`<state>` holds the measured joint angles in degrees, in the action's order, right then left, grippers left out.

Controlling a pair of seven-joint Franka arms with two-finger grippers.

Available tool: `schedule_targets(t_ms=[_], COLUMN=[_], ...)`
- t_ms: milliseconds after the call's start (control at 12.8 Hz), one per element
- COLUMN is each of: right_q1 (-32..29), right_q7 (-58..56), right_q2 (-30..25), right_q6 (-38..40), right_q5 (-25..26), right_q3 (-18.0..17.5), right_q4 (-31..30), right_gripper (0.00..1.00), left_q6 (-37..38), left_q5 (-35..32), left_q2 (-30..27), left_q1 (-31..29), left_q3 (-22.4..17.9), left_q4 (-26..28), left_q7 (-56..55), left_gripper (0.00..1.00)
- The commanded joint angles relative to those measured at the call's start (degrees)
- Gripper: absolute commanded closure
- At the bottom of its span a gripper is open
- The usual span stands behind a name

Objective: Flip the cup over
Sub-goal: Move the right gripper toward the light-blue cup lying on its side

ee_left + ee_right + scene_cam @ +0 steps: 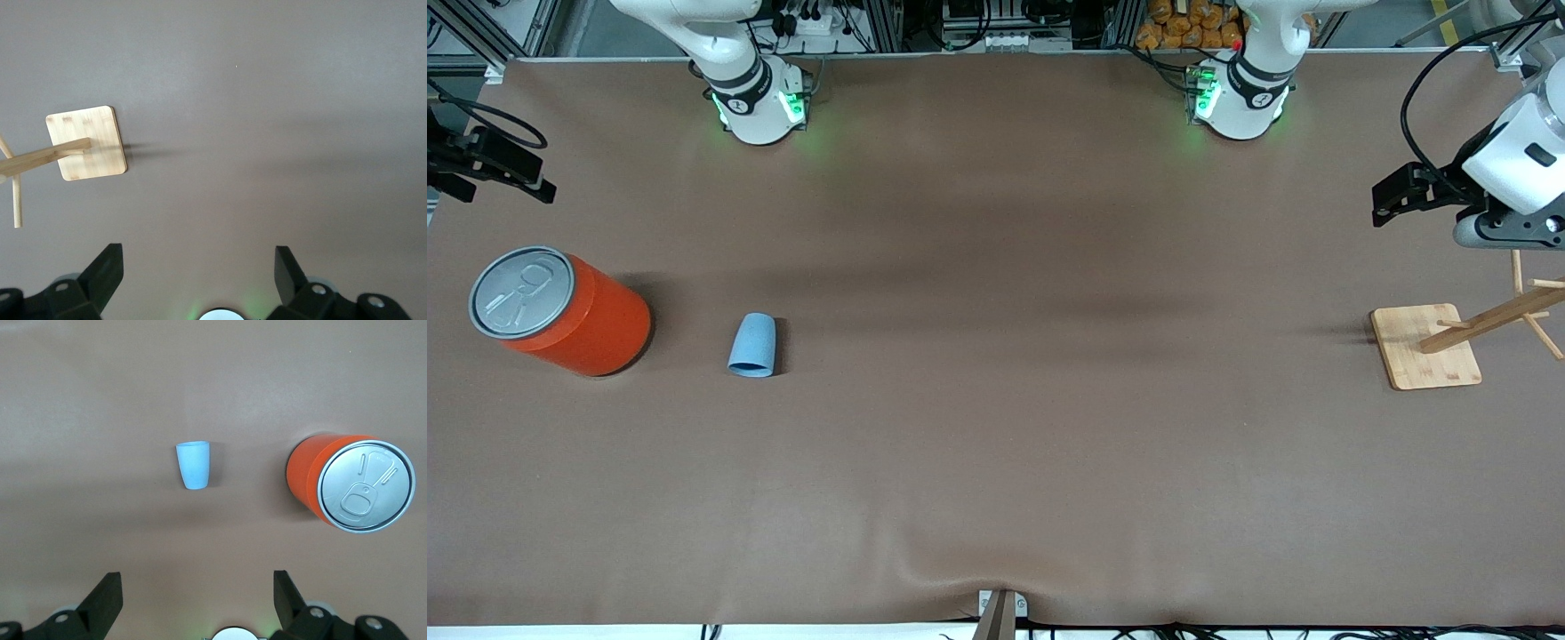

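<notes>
Both of my grippers hang in the air with nothing between their fingers. On my right gripper [197, 600] the two dark fingers [107, 597] stand wide apart, touching nothing, with bare brown table [100, 420] under them. On my left gripper [198, 277] the fingers [105, 273] are spread just as wide and hold nothing either. From the front my left gripper [1405, 200] shows as a black block at the left arm's end of the table [996, 462], over bare cloth a little farther from the camera than the wooden stand [1427, 347]; my right gripper [480, 160] sits dark at the right arm's end, over the table edge farther back than the can [560, 311]. The cup [753, 345] lies toward the right arm's end, well apart from both grippers, near the can and nearer the table's middle than it. It is light blue and tapered; I cannot tell from the front whether it is upright or tipped. My right wrist view gives the cup [194, 465] and the can [350, 483] with its grey pull-tab lid side by side, apart, not touching. My left wrist view shows neither of them, only the stand [87, 142]: a square base with a slanted post and a thin peg.
</notes>
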<state>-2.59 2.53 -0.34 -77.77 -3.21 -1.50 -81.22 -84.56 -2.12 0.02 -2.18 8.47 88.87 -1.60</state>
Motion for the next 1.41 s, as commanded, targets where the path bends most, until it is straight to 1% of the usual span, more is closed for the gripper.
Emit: schedule_targets(t_ms=[0,78,235,314,392,549,627,706,863,941,1333], right_q1=[-0.7,-0.4,1.1,1.1,1.1,1.2,1.7,2.2,2.2,2.4,4.1], right_q7=[-0.5,-0.5,-0.6,-0.6,-0.6,-0.3,0.2,0.3,0.2,0.2,0.2], right_q2=[1.2,2.2,7.7,8.9,11.6,13.0,13.3,13.2,11.3,10.9,11.3], right_q6=[0.4,0.4,0.5,0.3,0.3,0.4,0.0,-3.3,-13.9,-18.0,-37.9], right_q5=[-0.9,-0.9,0.3,0.4,0.4,0.2,0.2,0.1,-0.6,-0.6,-0.7], right_q3=[-1.0,-1.0,-0.9,-0.8,-0.7,-0.7,-0.7,-0.7,-1.0,-1.1,-1.8], right_q4=[0.9,0.9,1.2,1.2,1.1,0.2,-1.5,-4.8,-14.7,-18.5,-34.2], right_gripper=[0.00,0.00,0.00,0.00,0.00,0.00,0.00,0.00,0.00,0.00,0.00], left_q6=[0.8,0.8,0.8,0.8,0.8,0.8,0.8,0.8,0.8,0.8,0.8], left_q5=[-0.4,-0.3,-0.3,-0.3,-0.3,-0.3,-0.3,-0.3,-0.3,-0.3,-0.3], left_q2=[-0.2,-0.2,-0.2,-0.2,-0.2,-0.2,-0.2,-0.2,-0.2,-0.2,-0.2], left_q1=[-0.2,0.0,-0.2,-0.2,-0.3,-0.3,-0.3,-0.3,-0.3,-0.3,-0.3], left_q3=[0.1,0.1,0.2,0.1,0.1,0.1,0.1,0.1,0.1,0.1,0.1], left_q4=[-0.4,-0.4,-0.4,-0.4,-0.3,-0.3,-0.2,-0.2,-0.1,-0.1,-0.1], left_q7=[0.3,0.3,0.4,0.4,0.4,0.4,0.4,0.4,0.4,0.4,0.4], left_gripper=[0.00,0.00,0.00,0.00,0.00,0.00,0.00,0.00,0.00,0.00,0.00])
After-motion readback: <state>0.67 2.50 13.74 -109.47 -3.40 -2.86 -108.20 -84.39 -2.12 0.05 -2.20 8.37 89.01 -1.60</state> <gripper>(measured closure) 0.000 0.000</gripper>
